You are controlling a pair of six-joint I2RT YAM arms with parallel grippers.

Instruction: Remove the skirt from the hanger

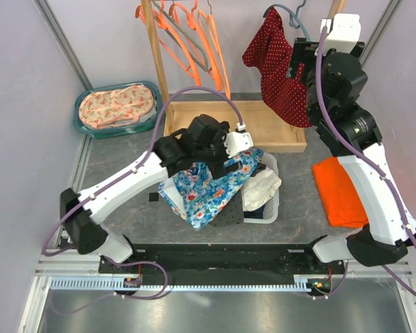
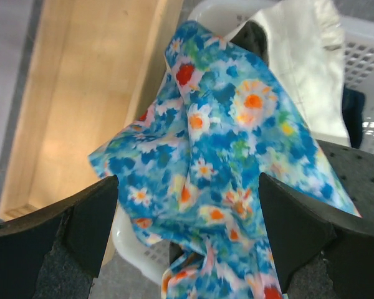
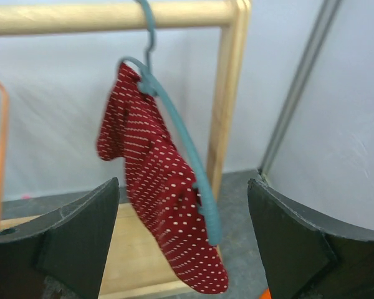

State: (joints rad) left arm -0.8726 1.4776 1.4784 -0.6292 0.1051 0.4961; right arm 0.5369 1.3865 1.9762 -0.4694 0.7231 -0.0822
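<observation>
Skirt (image 1: 276, 69): red w/ white dots, hanging on the teal hanger (image 3: 182, 140) at the right end of the wood rail (image 3: 81, 17). It is bunching to one side, and its lower edge is dangling over the wood base (image 1: 277, 133).
Right gripper (image 3: 184, 215): up high and facing the skirt. Fingers (image 3: 81, 233) are standing wide apart and gripping nothing. In the wrist view the skirt is showing in the gap between them, but further back. Can't tell from the top view whether anything is touching.
Room, right side: tight. The rack post (image 3: 227, 93) is standing just behind the hanger's far end, w/ a metal strut (image 3: 299, 93) and the side wall (image 3: 352, 124) close by.
Room, left of skirt: an open stretch of rail is running to the orange hangers (image 1: 194, 41), well apart from it.
Left gripper (image 2: 187, 218): hovering low at table centre, fingers spread fully, holding nothing.
Under left gripper: a blue flowered cloth (image 2: 224, 137) is draping over the rim of the white basket (image 1: 267, 205), w/ one edge spilling onto the table.
Other: an orange cloth (image 1: 338, 191) is lying flat beside the right arm. A teal tub (image 1: 118, 111) w/ a pink print cloth is sitting in the far-left corner.
</observation>
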